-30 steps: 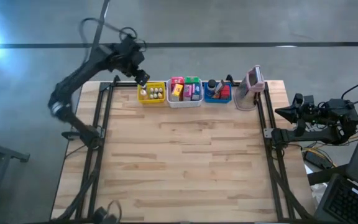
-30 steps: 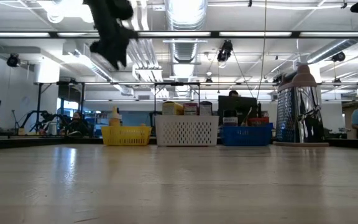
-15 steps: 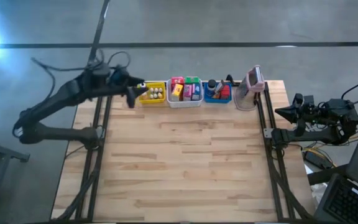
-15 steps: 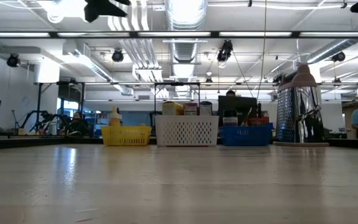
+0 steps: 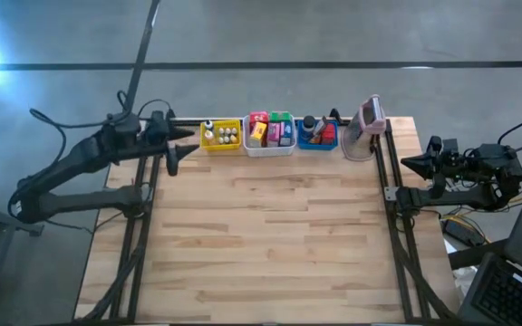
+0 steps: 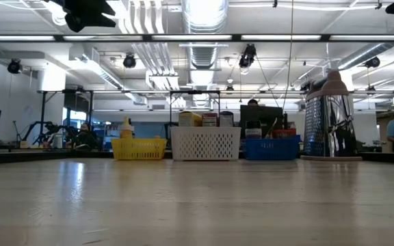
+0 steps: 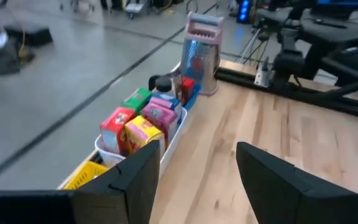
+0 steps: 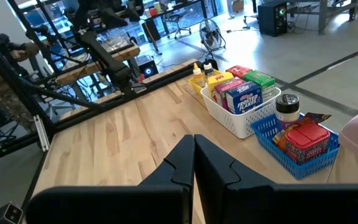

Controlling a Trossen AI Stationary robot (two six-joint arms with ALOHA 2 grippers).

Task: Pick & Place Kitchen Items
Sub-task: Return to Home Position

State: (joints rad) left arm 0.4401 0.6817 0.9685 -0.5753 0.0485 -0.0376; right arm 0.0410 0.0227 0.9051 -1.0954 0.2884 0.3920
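Clearly holding nothing in the left end effector (image 7: 197, 154): fingers set wide apart, poised over the far left corner of the surface (image 5: 261, 235), just beside the yellow bin (image 6: 138, 149). Parked off the right edge with the right end effector (image 8: 194, 152), fingers pressed together, likewise empty.

Outward from there, along the far edge: yellow bin, white bin (image 6: 205, 143) and blue bin (image 6: 271, 148) in a row, close together, then an upright grater (image 6: 329, 119) at the right end.

Looks finished, or very nearly, judging by this: no kitchen items (image 7: 140, 132) loose anywhere on the bare wood, all of them sitting inside the bins. Probably nothing left but bringing the left arm to rest.

As for looks: small boxy cartons (image 8: 238, 93) in pink, green, red and yellow, standing upright and packed tight in the white bin; little pale-capped bottles (image 5: 223, 134) in the yellow one; a dark-lidded jar (image 8: 286, 106) and a red packet (image 8: 303, 138) in the blue one. Light, rigid and easy to pinch, at a guess.
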